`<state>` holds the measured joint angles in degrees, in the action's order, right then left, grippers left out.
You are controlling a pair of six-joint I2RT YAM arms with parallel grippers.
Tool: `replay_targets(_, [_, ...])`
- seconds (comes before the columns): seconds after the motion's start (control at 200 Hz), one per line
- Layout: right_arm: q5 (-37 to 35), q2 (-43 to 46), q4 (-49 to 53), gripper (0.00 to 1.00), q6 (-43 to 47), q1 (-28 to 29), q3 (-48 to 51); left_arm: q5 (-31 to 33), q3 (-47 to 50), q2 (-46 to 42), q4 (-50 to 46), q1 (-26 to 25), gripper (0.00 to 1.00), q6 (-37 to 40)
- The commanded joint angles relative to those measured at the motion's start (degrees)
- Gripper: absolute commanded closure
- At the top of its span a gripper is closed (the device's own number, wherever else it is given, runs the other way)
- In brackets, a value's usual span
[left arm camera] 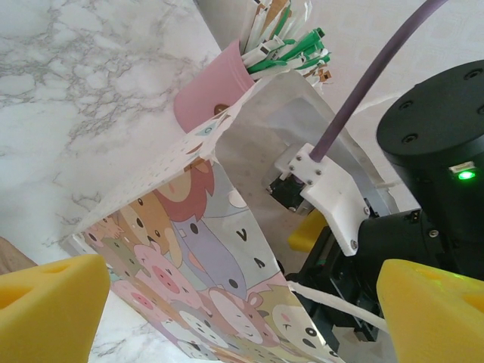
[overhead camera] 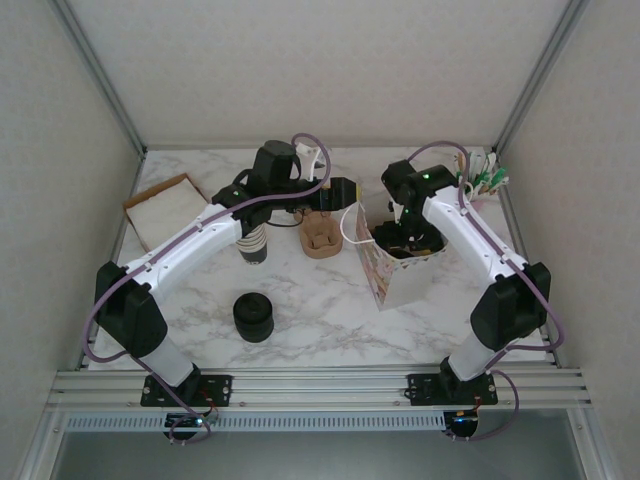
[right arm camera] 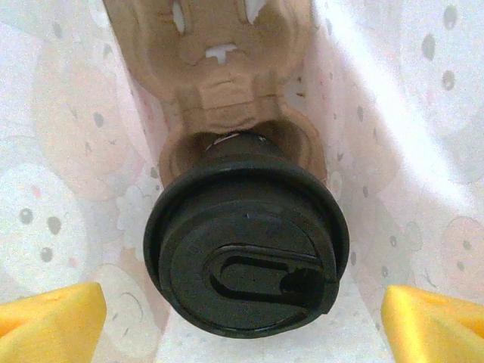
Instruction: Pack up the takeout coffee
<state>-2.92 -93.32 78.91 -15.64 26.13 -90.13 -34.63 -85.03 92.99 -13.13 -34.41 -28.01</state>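
Takeout coffee sits in the cardboard carrier inside the bag, right claw wide open around its lid holding nothing, so I'd lift straight up clear of the bag walls; left claw open and empty at the bag's edge.

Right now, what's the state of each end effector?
Left end effector: open, holding nothing.
Right end effector: open inside the paper bag, not gripping the lidded coffee cup in its cardboard carrier.
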Motion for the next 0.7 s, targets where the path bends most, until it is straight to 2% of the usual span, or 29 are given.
replay_targets(0.0, [-0.27, 2.35, 2.16, 0.06, -0.29, 0.15, -2.19, 0.79, -1.97, -0.94, 0.24, -0.48, 0.08, 0.82])
replay_targets(0.696, [-1.54, 5.57, 2.82, 0.06, -0.87, 1.23, -4.36, 1.06, -2.74, -0.79, -0.11, -0.43, 0.08, 0.91])
